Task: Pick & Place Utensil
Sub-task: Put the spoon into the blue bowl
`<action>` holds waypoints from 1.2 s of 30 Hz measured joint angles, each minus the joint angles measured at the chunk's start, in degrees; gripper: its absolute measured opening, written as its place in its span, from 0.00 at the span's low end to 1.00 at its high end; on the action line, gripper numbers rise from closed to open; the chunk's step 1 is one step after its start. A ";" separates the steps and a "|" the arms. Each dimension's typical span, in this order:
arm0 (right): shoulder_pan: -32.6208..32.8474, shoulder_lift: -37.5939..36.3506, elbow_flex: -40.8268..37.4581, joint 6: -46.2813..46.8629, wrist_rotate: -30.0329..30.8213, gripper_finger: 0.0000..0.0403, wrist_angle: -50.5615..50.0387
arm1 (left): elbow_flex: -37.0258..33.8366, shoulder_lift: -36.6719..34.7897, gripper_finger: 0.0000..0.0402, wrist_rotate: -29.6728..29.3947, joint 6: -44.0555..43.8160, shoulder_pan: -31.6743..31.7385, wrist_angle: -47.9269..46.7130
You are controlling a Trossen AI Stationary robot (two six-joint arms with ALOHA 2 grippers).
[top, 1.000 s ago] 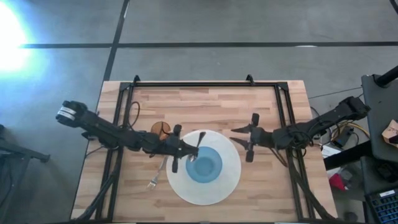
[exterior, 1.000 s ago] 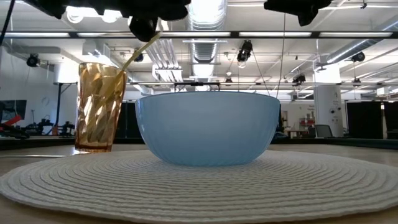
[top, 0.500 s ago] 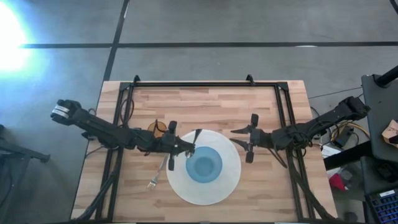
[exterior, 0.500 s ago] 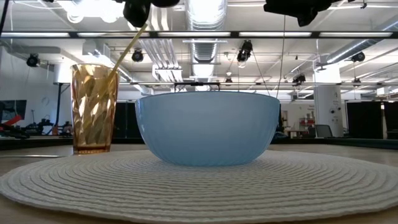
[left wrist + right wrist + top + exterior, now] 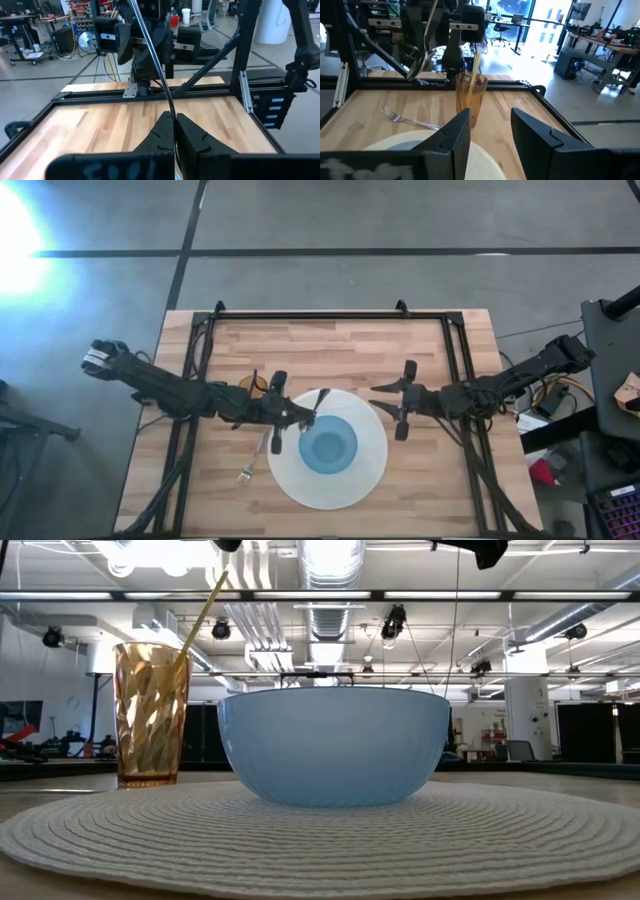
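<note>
My left gripper hovers level over the far-left rim of the white round mat, shut on a slim silver utensil. The utensil's handle rises from the fingertips. A blue bowl stands on the mat's middle. An amber glass stands on the wood to the mat's far left, partly under my left arm. A yellow stick leans in the glass, against its rim. My right gripper hangs open above the mat's right rim, with nothing between its fingers. My left gripper pinches the silver utensil's thin handle between its two fingertips. The fingers lie level, coming from the table's left, across the handle. The utensil stands steeply tilted and hangs clear of the bowl and the mat. Which stretch of the handle is held, the fingers hide.
A silver fork lies on the wood just left of the mat, with its tines toward the near edge. A black frame runs along the far side and down both flanks of the table. Bare wood shows beyond the mat.
My left gripper has risen with the utensil, almost out of the top of the low view. The amber glass leaned to the right a second ago and now stands upright, a little farther left. The yellow stick stands steeper.
</note>
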 joint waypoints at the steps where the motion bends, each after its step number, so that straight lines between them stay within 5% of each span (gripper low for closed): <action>1: 0.00 0.00 0.14 -0.04 0.01 0.34 -0.05 | 0.32 0.00 0.00 -0.02 -0.16 -0.20 -0.40; 11: -0.02 -0.39 0.57 -0.05 0.20 0.34 0.03 | 4.46 0.41 0.00 -5.03 2.09 -2.68 -1.88; 25: 0.00 -0.19 2.46 3.07 -3.97 0.34 0.00 | 5.08 11.28 0.00 -7.80 -0.68 -6.96 2.47; 36: 0.00 1.76 2.46 6.42 -8.78 0.47 0.47 | 5.05 15.59 0.00 -10.99 -0.82 -9.63 5.61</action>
